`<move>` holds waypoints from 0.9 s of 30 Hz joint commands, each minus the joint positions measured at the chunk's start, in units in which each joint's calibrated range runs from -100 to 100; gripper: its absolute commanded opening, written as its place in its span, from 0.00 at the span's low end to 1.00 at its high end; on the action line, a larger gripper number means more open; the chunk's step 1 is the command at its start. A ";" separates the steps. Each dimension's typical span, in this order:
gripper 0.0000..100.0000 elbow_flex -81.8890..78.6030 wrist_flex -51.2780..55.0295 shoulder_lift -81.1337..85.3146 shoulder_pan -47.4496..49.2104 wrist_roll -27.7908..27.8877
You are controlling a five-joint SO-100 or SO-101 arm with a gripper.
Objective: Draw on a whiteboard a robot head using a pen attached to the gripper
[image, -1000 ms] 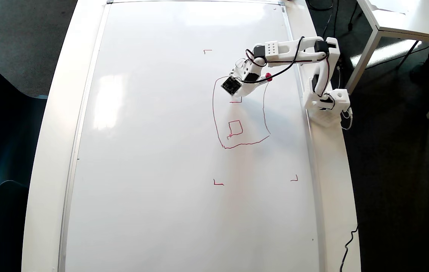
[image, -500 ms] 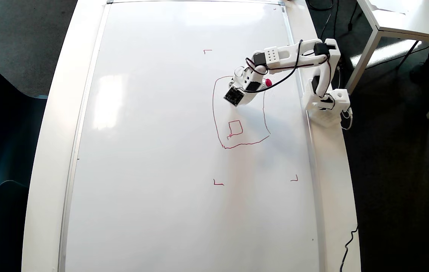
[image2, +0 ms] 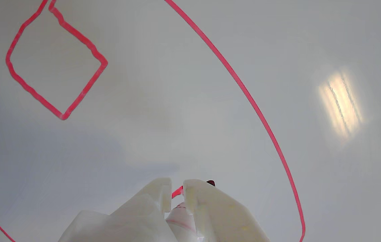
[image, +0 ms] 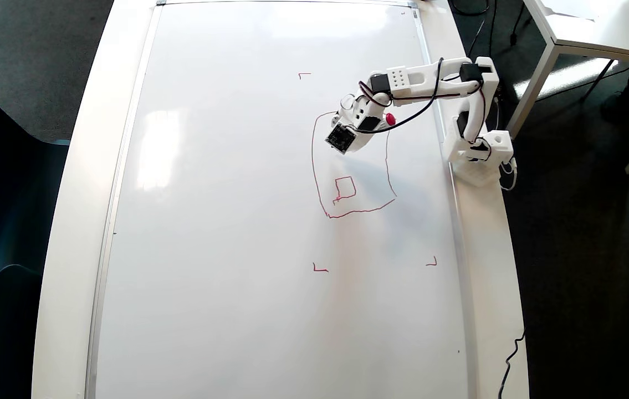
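Gripper (image2: 177, 190) fingers stand nearly together in the wrist view, a narrow slit between the two white fingertips (image2: 158, 188), and they are clamped on the pen (image2: 180, 215), whose white barrel with red smears fills the gap low down. A dark tip peeks out just past the right-hand finger, and a short red stroke shows in the slit; whether the tip touches the board cannot be told from here.

From overhead, the gripper (image: 344, 141) sits over the upper part of the robot head (image: 336, 213), with its dark square module turned toward the board's left side and the pen's red end (image: 390, 118) sticking out on the side nearer the arm's base. The arm's base stands on the white table's (image: 491, 266) right edge, just outside the frame of the whiteboard (image: 225, 221), and the arm reaches in over the board's right half, closer to the top edge than the bottom.

The robot head so far is a rounded outline open near the top right, with one small square (image: 346, 188) inside near its lower edge and a short squiggle at that square's lower left corner. In the wrist view that square (image2: 56, 64) lies at upper left, and the outline curves down the right side. Small red corner marks (image: 320, 269) lie well apart from the drawing.
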State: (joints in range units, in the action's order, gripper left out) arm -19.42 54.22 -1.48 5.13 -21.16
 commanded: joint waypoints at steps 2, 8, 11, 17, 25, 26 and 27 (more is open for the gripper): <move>0.01 2.39 4.25 1.11 3.01 -0.29; 0.01 -1.33 7.29 4.71 6.92 -0.34; 0.01 -3.05 7.46 5.30 8.09 -0.34; 0.01 -3.87 7.55 5.47 9.57 -0.34; 0.01 -6.23 7.29 4.79 9.42 -0.34; 0.01 -7.14 7.03 4.79 9.27 -0.34; 0.01 -7.50 6.85 4.79 9.20 -0.34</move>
State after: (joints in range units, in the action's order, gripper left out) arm -25.72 61.49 0.80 14.71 -21.16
